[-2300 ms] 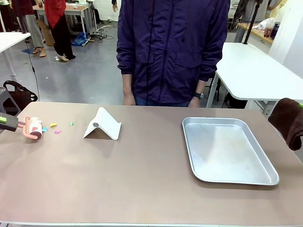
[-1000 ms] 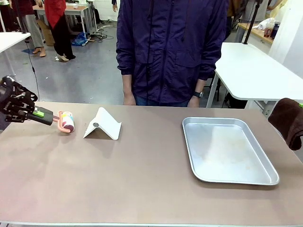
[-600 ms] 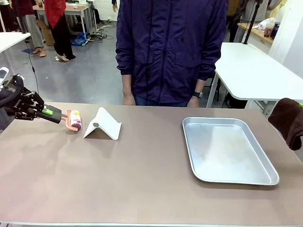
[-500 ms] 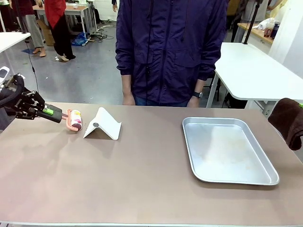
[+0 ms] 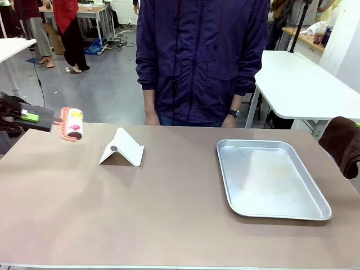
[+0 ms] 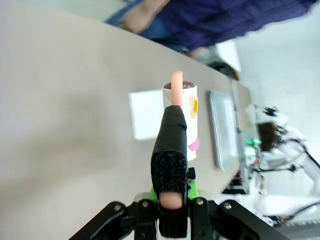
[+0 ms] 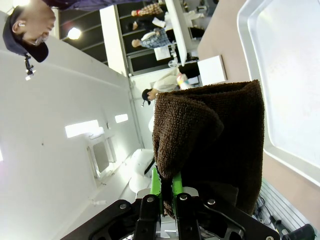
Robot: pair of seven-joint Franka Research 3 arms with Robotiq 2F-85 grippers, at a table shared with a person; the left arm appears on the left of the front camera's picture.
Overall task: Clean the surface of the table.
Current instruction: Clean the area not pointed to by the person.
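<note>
Table [image 5: 169,219] holds tray [image 5: 270,180]; left end effector [image 5: 42,118] grips roller [image 5: 73,125], right end effector [image 7: 166,180] grips cloth [image 7: 210,135].

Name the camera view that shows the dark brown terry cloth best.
The right wrist view: the dark brown terry cloth fills the middle, its looped texture clear, pinched by the right gripper. The front view catches it at the right edge, partly cut off. The left wrist view gives a tiny dark patch.
</note>
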